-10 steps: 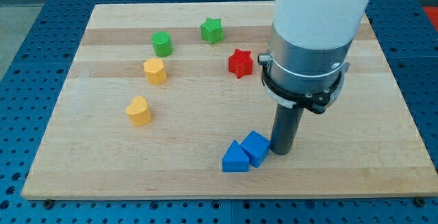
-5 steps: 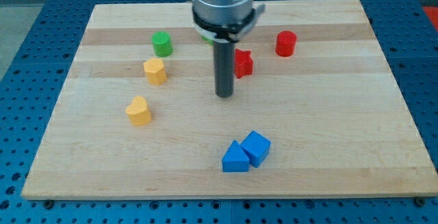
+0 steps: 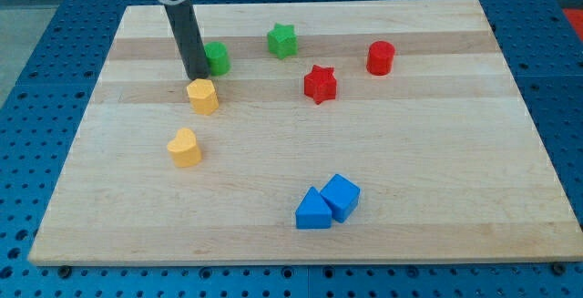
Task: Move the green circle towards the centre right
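The green circle (image 3: pixel 218 58) is a small green cylinder at the board's upper left. My tip (image 3: pixel 194 77) rests on the board just left of the green circle, touching or nearly touching its left side, and just above the upper yellow block (image 3: pixel 203 96). The rod partly hides the green circle's left edge.
A green star (image 3: pixel 282 40) lies to the right of the green circle. A red star (image 3: pixel 320 84) and a red cylinder (image 3: pixel 380 57) lie further right. A yellow heart (image 3: pixel 184 147) lies lower left. A blue triangle (image 3: pixel 312 210) and a blue cube (image 3: pixel 341 195) touch near the bottom. The wooden board (image 3: pixel 455 152) ends in blue pegboard.
My tip has moved from beside the blue cube at the lower right, across the middle, to the upper left beside the green circle. Only the upper yellow block has visibly moved, slightly left and towards the front.
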`<act>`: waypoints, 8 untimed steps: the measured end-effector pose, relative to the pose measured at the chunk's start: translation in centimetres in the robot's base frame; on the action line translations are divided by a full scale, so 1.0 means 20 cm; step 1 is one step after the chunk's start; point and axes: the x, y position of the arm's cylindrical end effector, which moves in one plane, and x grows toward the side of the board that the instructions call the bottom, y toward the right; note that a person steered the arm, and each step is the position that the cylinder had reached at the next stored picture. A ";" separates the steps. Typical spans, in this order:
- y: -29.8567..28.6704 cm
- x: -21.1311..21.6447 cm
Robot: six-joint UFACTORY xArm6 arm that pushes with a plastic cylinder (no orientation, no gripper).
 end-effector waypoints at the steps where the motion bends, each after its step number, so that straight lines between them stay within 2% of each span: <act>1: 0.00 -0.16; 2: 0.00 -0.25; 3: 0.05 -0.26; 5: 0.17 -0.22; 8: 0.52 -0.06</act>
